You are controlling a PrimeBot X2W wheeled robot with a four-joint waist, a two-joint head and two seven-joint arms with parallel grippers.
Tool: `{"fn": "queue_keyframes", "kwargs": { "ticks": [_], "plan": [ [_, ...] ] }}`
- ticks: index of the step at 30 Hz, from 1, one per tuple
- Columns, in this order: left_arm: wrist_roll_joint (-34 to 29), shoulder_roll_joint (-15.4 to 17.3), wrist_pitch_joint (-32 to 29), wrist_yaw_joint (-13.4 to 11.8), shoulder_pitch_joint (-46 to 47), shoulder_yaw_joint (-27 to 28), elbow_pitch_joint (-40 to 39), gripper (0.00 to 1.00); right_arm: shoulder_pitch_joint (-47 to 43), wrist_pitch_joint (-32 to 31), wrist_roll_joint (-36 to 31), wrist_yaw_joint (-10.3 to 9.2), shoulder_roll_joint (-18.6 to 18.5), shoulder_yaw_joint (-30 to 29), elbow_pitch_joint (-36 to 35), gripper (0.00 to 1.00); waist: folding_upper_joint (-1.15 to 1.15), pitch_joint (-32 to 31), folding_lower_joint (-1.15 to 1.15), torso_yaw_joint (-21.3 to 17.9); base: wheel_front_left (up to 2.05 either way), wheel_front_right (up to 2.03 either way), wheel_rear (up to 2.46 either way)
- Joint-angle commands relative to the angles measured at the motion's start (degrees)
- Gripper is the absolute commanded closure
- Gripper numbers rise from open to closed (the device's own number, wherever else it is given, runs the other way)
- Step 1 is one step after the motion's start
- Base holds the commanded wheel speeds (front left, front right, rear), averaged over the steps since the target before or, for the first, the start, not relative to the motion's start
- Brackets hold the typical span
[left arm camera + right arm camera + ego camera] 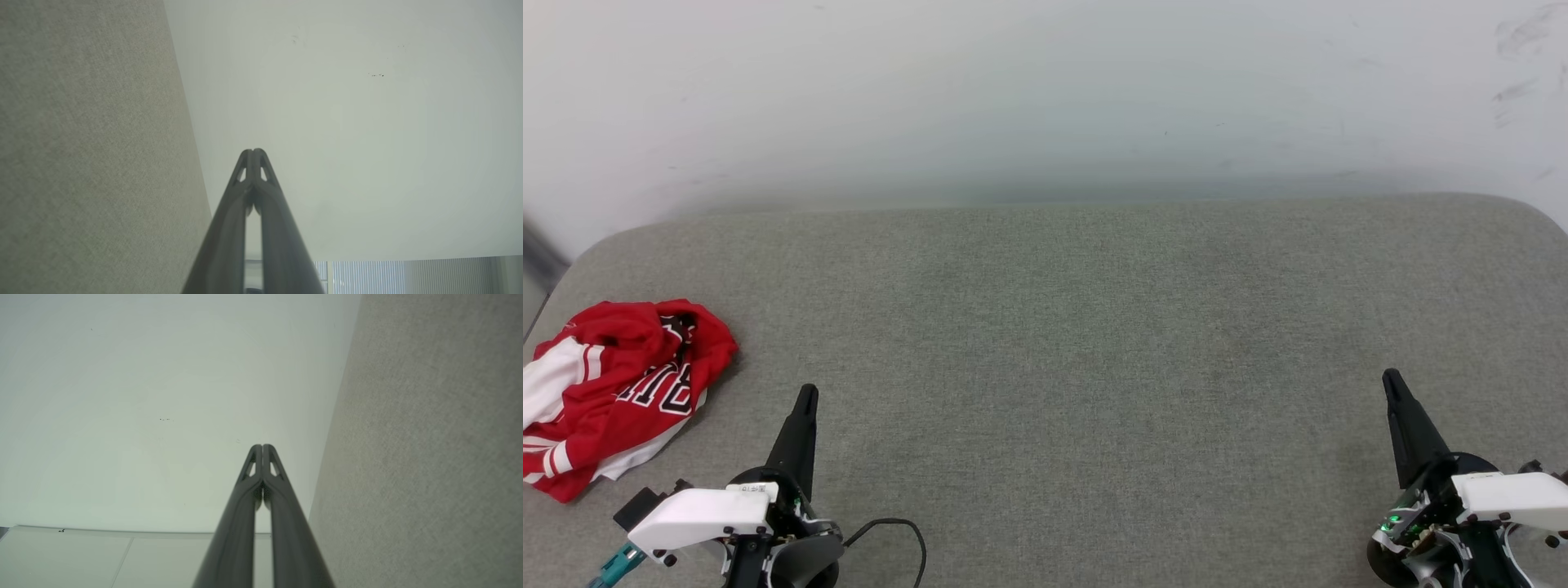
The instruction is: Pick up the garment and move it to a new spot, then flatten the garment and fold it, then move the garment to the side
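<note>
**Grey worktop (1094, 343) is carrying one crumpled garment (613, 392); I am gripping nothing**

A grey, cloth-covered worktop with rounded far corners is stretching across the head view, and a pale wall (1045, 98) is rising behind its far edge, smudged with faint dark marks towards the worktop's far right corner.

The garment is lying in a loose heap at the worktop's left edge, towards its near left corner. It is showing red cloth, a white sleeve, red-and-white striped trim and part of its black, white-outlined lettering, bunched so that I cannot read it. Part of the heap is running past the edge of the head view.

I am holding my left claw (806, 396) over the near left part of the worktop, apart from the garment, fingers pointing towards the far edge. Its two dark fingers are pressing together tip to tip, with nothing between them; the left wrist view is showing the same closed tips (253, 152) against the wall (347, 143), the worktop (81, 163) running along one side. A black cable (898, 527) is looping over the worktop's near edge beside this claw's base.

My right claw (1391, 380) is hovering over the worktop's near right part, well apart from the garment. It too is fully closed and empty, its tips (262, 446) meeting in the right wrist view, with the worktop (429, 457) alongside and the wall (143, 416) beyond.
</note>
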State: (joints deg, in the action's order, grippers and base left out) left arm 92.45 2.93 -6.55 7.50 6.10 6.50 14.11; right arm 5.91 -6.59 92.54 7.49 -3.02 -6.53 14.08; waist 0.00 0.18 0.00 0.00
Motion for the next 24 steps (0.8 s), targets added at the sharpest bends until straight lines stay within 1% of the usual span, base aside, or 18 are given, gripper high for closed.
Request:
{"fn": "queue_keyframes", "kwargs": {
  "ticks": [1,24],
  "plan": [
    [-0.1,-0.1,-0.1,0.1,0.4,0.1,0.0,1.00,0.7,-0.1,-0.3,0.00,0.2,0.0,0.0,1.00,0.00,0.0,0.00,0.0,0.00,0.00,0.00],
    [-0.1,-0.1,-0.1,0.1,0.4,0.1,0.0,1.00,0.7,0.0,-0.3,0.00,0.2,0.0,0.0,1.00,0.00,0.0,0.00,0.0,0.00,0.00,0.00]
  ]
}}
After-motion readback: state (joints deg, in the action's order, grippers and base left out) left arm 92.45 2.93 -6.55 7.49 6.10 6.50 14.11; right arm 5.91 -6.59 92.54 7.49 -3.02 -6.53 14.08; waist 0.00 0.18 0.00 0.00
